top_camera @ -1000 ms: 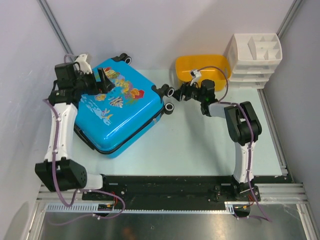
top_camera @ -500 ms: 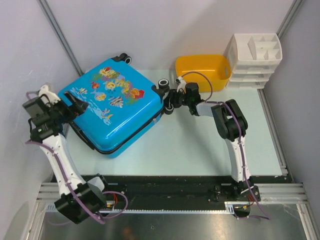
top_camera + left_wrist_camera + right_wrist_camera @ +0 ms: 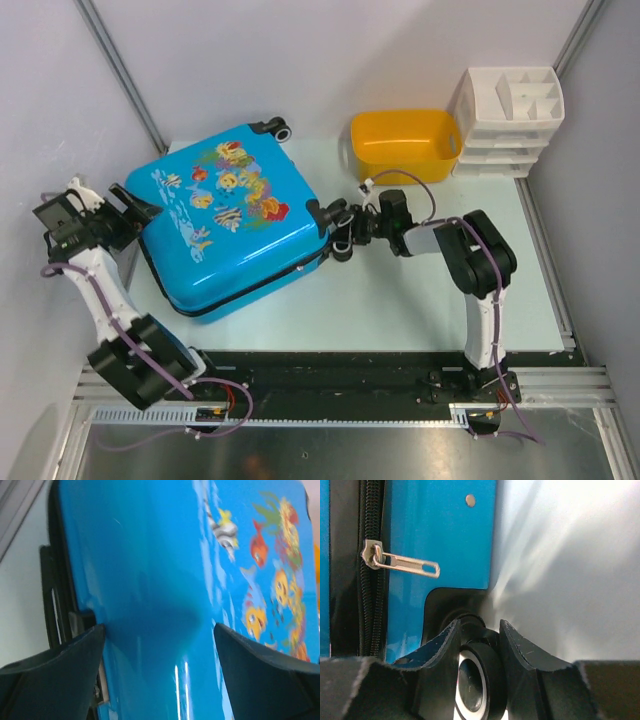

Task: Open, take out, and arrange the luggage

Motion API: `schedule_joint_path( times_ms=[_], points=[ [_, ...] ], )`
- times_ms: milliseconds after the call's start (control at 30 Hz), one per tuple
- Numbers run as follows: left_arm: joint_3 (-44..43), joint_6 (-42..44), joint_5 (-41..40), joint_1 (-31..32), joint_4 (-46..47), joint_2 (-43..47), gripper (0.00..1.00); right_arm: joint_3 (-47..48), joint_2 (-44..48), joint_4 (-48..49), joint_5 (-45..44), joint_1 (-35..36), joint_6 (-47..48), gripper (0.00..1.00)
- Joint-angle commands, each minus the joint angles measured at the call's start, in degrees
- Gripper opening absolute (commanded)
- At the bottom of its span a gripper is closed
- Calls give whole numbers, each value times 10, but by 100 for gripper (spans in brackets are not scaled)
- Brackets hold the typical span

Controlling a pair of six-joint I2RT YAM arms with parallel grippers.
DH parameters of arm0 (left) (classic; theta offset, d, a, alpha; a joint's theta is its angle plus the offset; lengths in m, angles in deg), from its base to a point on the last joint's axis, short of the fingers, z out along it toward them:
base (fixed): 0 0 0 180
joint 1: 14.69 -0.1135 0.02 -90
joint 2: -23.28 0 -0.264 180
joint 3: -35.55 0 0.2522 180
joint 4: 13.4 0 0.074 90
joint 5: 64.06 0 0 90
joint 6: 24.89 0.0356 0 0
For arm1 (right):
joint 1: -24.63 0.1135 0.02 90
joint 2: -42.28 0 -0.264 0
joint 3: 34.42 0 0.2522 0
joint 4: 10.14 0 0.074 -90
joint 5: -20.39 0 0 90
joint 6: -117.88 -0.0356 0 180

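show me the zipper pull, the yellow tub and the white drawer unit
zipper pull (image 3: 405,564), right wrist view, its flat metal tab
yellow tub (image 3: 410,168), top external view, its near wall
white drawer unit (image 3: 505,140), top external view, its stacked fronts

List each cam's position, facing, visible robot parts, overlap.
Top external: above and behind the bases, facing down at the pale-green table; both arms show.
Left wrist: on the left arm, facing the bright-blue hard-shell fish-print suitcase; open left pincer frames it.
Right wrist: on the right arm, facing its black wheel; right pincer straddles it.
Shared: suitcase in all three.
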Motion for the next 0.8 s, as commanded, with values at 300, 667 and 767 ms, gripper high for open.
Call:
schedule_joint_path(
  times_ms=[300, 667, 767],
  points=[
    [-261, 24, 30, 162, 49, -300, 83, -157, 223, -47, 60, 35, 61, 78],
    [-384, 124, -41, 187, 34, -293, 93, -149, 350, -150, 79, -18, 302, 82],
    [-334, 152, -79, 192, 19, -204, 96, -133, 367, -164, 85, 1, 323, 84]
  ],
)
